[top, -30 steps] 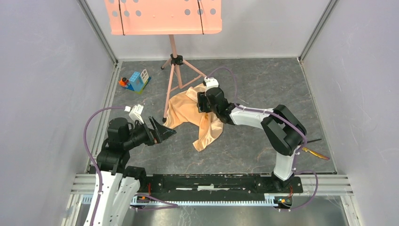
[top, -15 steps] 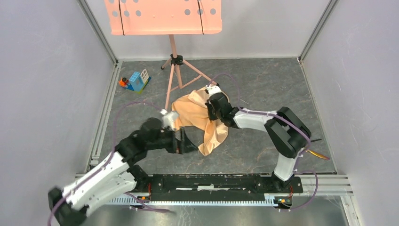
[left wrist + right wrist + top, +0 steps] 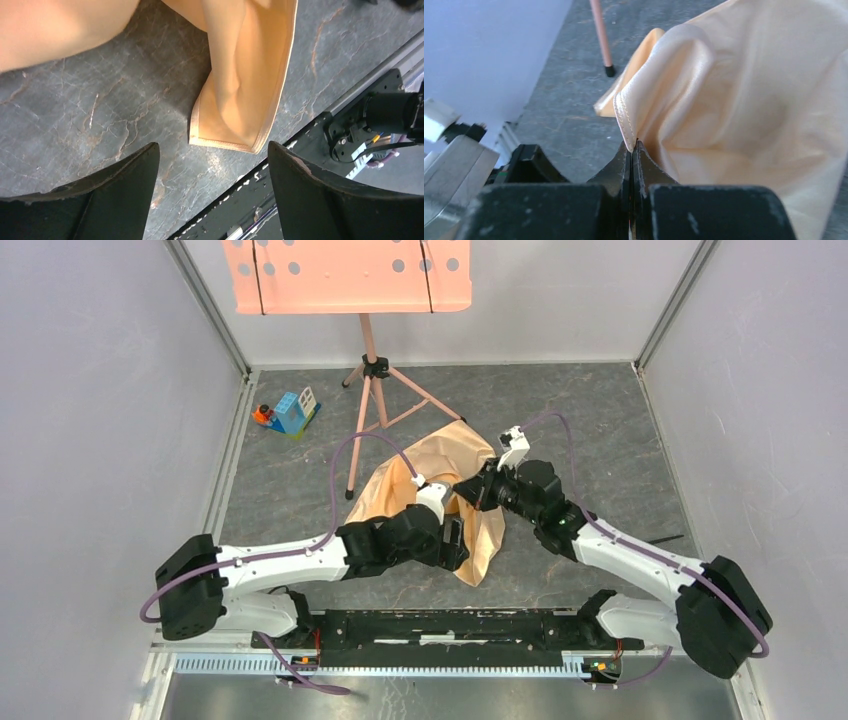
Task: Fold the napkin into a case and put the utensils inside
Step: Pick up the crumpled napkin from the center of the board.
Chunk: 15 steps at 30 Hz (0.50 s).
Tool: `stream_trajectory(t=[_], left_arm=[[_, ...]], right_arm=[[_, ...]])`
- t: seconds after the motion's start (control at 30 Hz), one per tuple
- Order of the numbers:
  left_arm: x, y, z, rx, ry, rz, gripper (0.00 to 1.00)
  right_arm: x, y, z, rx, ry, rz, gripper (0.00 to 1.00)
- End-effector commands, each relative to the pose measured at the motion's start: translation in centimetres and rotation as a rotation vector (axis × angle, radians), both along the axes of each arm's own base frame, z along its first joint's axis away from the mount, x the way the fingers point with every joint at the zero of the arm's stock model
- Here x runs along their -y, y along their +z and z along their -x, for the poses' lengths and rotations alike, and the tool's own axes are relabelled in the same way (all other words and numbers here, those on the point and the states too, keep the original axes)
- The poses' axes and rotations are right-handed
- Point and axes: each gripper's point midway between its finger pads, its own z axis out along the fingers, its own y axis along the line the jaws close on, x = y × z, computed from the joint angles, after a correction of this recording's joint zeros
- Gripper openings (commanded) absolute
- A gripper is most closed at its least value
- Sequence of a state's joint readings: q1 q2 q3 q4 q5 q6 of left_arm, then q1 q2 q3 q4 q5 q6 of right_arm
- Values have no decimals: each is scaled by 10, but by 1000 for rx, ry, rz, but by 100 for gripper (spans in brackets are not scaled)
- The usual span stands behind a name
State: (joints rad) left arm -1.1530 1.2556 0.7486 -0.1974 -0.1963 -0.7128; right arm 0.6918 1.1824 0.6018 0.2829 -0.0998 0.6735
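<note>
The napkin point(image 3: 455, 455) lay crumpled, hem pinched in the right gripper point(image 3: 633, 150). The left gripper point(image 3: 211, 150) gaped wide above its six-o'clock corner. A stand leg point(image 3: 357, 440) stood just beside it at nine o'clock.

Left arm point(image 3: 290, 558) stretched forward, left pincer point(image 3: 212, 150) spread wide, right pincer point(image 3: 631, 149) pinched shut.

Music stand legs point(image 3: 361, 430) block far-left approach to napkin point(image 3: 460, 450); toy brick house point(image 3: 293, 412) beyond, by left wall. Left arm point(image 3: 290, 558) spans near floor. Far-right floor point(image 3: 600, 410) open.
</note>
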Motion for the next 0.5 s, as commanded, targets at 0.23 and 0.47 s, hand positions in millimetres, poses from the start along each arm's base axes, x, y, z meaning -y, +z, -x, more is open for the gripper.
stream_trajectory(t=[0.23, 0.47], left_arm=[[-50, 104, -18, 210, 233, 338, 100], [-113, 113, -19, 95, 446, 319, 100]], right_arm=[[-14, 45, 22, 337, 400, 246, 0], [-47, -43, 124, 103, 874, 216, 32]])
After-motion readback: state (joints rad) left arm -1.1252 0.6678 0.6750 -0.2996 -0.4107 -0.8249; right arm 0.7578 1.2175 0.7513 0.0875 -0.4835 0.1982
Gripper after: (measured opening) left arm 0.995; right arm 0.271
